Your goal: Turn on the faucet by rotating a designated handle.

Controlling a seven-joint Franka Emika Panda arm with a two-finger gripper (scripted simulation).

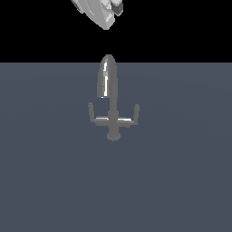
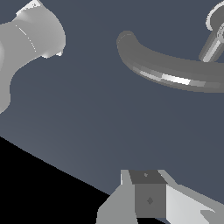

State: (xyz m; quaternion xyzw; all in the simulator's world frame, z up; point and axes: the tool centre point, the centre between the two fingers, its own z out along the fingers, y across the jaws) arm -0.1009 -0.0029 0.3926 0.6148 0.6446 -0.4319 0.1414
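The faucet (image 1: 108,86) stands upright on the flat grey floor (image 1: 50,181), a dull-grey tap with a tall glossy arched spout and two side arms. The handle (image 1: 97,118) is the arm on the exterior view's left, a thin horizontal bar with a short upturned end. My gripper (image 1: 117,8) hangs well above and behind the spout, partly cut off by the frame edge, touching nothing. In the wrist view the curved spout (image 2: 166,72) lies ahead, and one dark fingertip (image 2: 148,197) shows. The jaw gap is not visible.
The mirror-image arm (image 1: 130,118) sticks out on the exterior view's right. A pale rounded part of my own arm (image 2: 30,39) shows in the wrist view. Beyond the floor's far edge everything is black.
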